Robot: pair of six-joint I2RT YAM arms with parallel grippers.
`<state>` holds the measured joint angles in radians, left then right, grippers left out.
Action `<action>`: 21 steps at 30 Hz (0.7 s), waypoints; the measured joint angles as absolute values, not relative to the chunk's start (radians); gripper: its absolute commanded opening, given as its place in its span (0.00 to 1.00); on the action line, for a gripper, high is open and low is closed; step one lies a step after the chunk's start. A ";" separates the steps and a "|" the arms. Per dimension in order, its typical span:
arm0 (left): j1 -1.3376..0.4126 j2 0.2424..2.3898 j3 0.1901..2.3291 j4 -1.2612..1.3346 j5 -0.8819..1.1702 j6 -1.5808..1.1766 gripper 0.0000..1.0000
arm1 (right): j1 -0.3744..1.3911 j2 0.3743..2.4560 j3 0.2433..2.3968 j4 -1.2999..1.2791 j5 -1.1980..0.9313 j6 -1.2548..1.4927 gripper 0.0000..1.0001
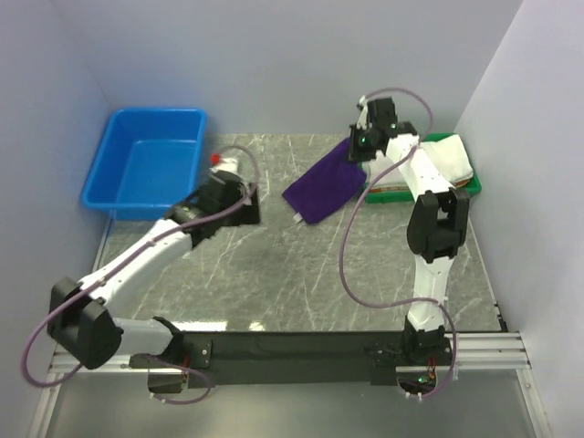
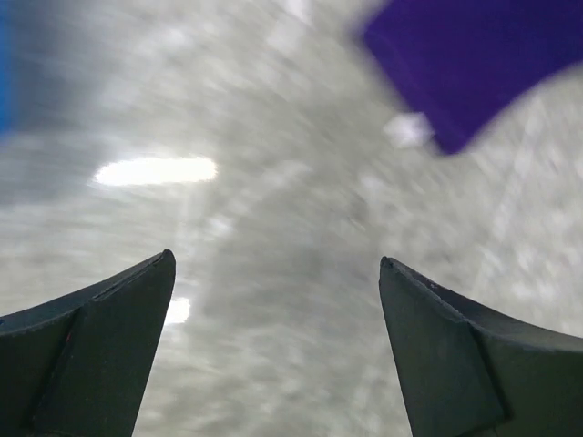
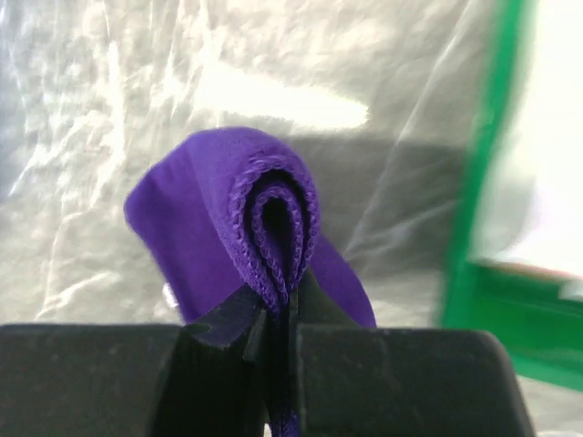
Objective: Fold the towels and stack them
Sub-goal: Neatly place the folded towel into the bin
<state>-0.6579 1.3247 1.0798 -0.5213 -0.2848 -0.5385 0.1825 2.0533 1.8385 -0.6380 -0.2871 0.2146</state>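
The dark purple towel (image 1: 324, 187) lies folded on the marble table toward the back. Its far right corner is lifted and pinched in my right gripper (image 1: 359, 151). In the right wrist view the jaws (image 3: 291, 300) are shut on a doubled, stitched edge of the purple towel (image 3: 209, 228). The white towel (image 1: 452, 160) lies in a green tray (image 1: 436, 139) at the right, with a thin orange-brown edge (image 1: 467, 183) showing under it. My left gripper (image 1: 250, 203) hovers left of the purple towel, open and empty (image 2: 273, 261). The towel's corner (image 2: 483, 64) shows at the upper right of that blurred view.
A blue plastic bin (image 1: 146, 164) stands at the back left, close behind the left arm. The green tray (image 3: 492, 273) sits against the right wall, just right of the right gripper. Grey walls close in the table on three sides.
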 measured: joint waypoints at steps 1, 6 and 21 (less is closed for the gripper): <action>-0.613 1.300 1.080 -0.524 -0.284 -0.525 1.00 | 0.178 2.077 1.917 -0.683 -0.266 0.179 0.00; -0.476 1.217 1.058 -0.503 -0.298 -0.449 0.99 | 0.144 2.172 2.194 -0.834 -0.165 0.035 0.00; -0.443 1.370 0.963 -0.450 -0.303 -0.408 0.99 | 0.003 2.183 2.251 -0.923 -0.095 -0.247 0.00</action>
<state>-0.4427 1.3701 0.9630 -0.4503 -0.3027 -0.4080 0.0029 2.1830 2.2505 -0.9230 -0.0948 -0.2466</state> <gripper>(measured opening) 0.994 0.077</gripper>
